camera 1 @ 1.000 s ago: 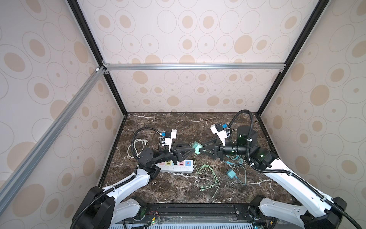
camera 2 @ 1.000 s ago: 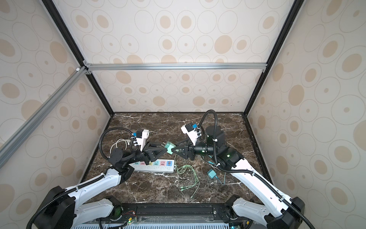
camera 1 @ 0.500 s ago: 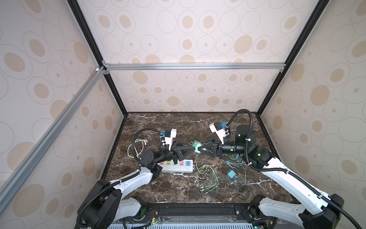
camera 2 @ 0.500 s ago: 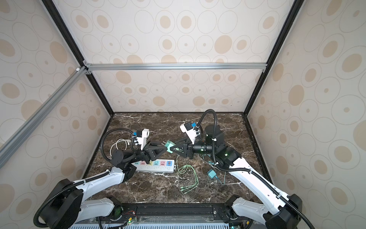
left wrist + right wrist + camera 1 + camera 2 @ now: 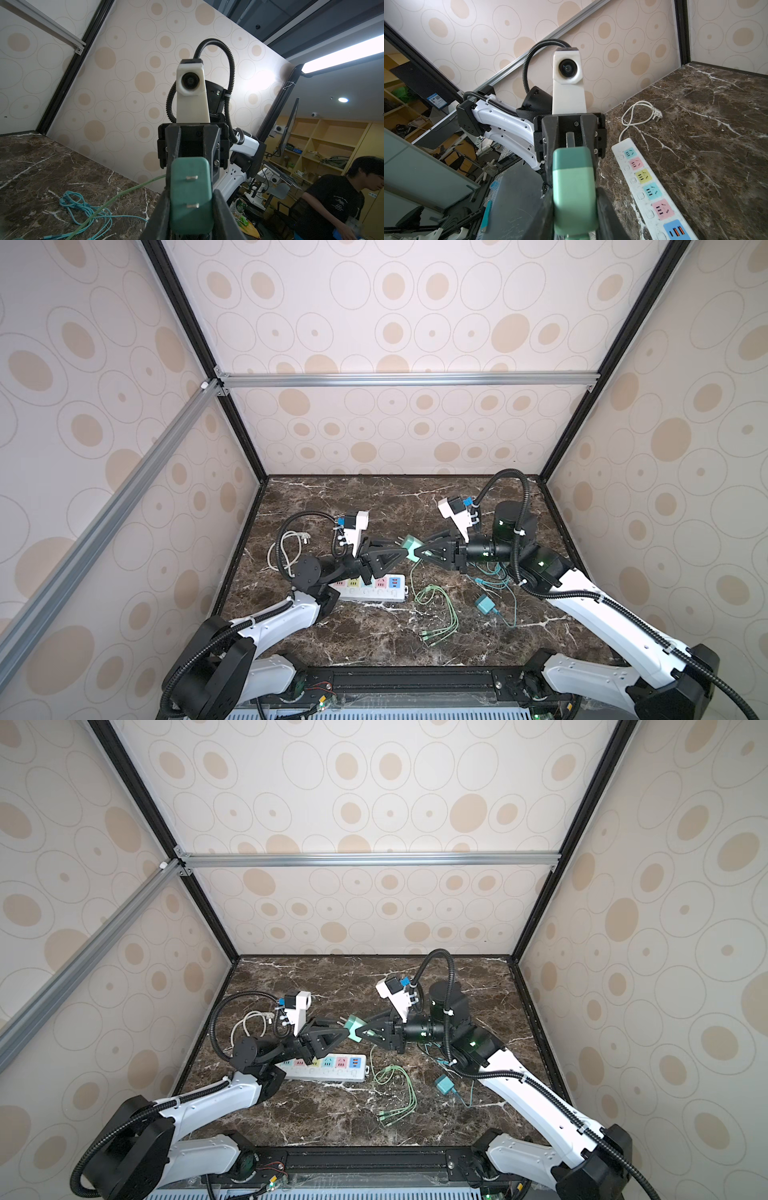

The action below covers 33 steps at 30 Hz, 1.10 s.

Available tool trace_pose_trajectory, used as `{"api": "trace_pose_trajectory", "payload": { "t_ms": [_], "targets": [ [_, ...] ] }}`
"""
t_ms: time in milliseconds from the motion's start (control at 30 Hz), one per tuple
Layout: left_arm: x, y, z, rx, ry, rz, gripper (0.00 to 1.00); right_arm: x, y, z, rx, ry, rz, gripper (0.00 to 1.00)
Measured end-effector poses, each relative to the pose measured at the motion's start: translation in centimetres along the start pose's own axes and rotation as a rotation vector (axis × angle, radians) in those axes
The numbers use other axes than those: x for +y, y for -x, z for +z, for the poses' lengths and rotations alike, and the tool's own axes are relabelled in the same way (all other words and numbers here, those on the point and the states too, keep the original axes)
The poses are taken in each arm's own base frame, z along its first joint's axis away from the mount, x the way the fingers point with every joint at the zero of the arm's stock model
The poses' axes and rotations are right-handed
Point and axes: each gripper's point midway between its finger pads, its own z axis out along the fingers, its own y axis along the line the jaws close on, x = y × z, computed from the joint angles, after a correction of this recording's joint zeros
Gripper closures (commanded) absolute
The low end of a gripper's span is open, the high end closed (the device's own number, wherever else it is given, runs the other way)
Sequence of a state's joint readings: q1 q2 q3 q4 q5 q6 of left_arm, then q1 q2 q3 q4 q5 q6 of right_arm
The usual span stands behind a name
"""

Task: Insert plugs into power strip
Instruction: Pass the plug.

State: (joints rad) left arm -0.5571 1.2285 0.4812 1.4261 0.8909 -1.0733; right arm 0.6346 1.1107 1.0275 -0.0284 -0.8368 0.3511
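A mint green plug (image 5: 411, 548) (image 5: 354, 1029) hangs in the air above the table, gripped from both sides. My left gripper (image 5: 402, 551) (image 5: 191, 193) is shut on it, the two metal prongs of the plug (image 5: 191, 209) facing its camera. My right gripper (image 5: 420, 551) (image 5: 574, 188) comes from the opposite side and is shut on the plug's smooth back end (image 5: 574, 199). The white power strip (image 5: 374, 590) (image 5: 328, 1069) (image 5: 648, 187) lies flat below my left gripper, its sockets bare. A teal plug (image 5: 484, 605) (image 5: 444, 1085) lies on the table to the right.
The green cable (image 5: 436, 608) loops over the marble to the right of the strip. Teal cables (image 5: 494, 577) (image 5: 87, 209) bunch under my right arm. The strip's white cord and plug (image 5: 286, 548) (image 5: 656, 114) coil by the left wall. Walls close in on three sides.
My right gripper's jaws have closed in on the mint green plug. My left gripper has kept its hold, and the plug has stayed almost in place.
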Motion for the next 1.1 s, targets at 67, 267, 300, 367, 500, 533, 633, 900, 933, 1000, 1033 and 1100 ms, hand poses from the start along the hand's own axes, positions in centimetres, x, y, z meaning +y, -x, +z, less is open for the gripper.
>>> {"api": "trace_pose_trajectory", "payload": {
  "t_ms": [67, 267, 300, 367, 500, 533, 633, 900, 933, 1000, 1033, 1100],
  "targets": [
    [0.0, -0.1, -0.1, -0.001, 0.004, 0.0, 1.0, 0.0, -0.1, 0.1, 0.005, 0.007, 0.005, 0.68],
    [0.2, -0.2, -0.3, -0.004, 0.011, -0.002, 1.0, -0.2, -0.2, 0.6, 0.013, 0.027, 0.021, 0.66],
    [0.1, -0.2, -0.3, -0.004, 0.011, -0.001, 1.0, -0.2, -0.2, 0.6, 0.012, 0.029, 0.021, 0.66],
    [0.0, -0.1, -0.3, -0.005, 0.009, 0.004, 1.0, -0.1, -0.2, 0.6, 0.012, 0.033, 0.024, 0.64],
    [-0.3, 0.0, -0.3, -0.007, 0.005, 0.018, 1.0, 0.0, -0.2, 0.6, 0.015, 0.043, 0.027, 0.62],
    [-0.3, 0.0, -0.3, -0.007, 0.004, 0.019, 1.0, 0.0, -0.2, 0.6, 0.014, 0.045, 0.027, 0.62],
    [-0.3, 0.0, -0.3, -0.007, 0.005, 0.02, 1.0, 0.0, -0.2, 0.6, 0.015, 0.045, 0.027, 0.63],
    [-0.3, 0.0, -0.3, -0.007, 0.005, 0.021, 1.0, 0.0, -0.3, 0.7, 0.02, 0.05, 0.034, 0.6],
    [-0.3, 0.0, -0.3, -0.006, 0.006, 0.02, 1.0, -0.1, -0.4, 0.8, 0.023, 0.05, 0.037, 0.6],
    [-0.2, 0.0, -0.3, -0.006, 0.008, 0.018, 1.0, -0.2, -0.5, 0.9, 0.028, 0.053, 0.042, 0.61],
    [-0.1, -0.1, -0.3, -0.004, 0.01, 0.016, 1.0, -0.2, -0.6, 1.0, 0.03, 0.054, 0.044, 0.63],
    [0.0, -0.2, -0.3, -0.001, 0.015, 0.013, 1.0, -0.2, -0.7, 1.1, 0.033, 0.056, 0.046, 0.65]
  ]
}}
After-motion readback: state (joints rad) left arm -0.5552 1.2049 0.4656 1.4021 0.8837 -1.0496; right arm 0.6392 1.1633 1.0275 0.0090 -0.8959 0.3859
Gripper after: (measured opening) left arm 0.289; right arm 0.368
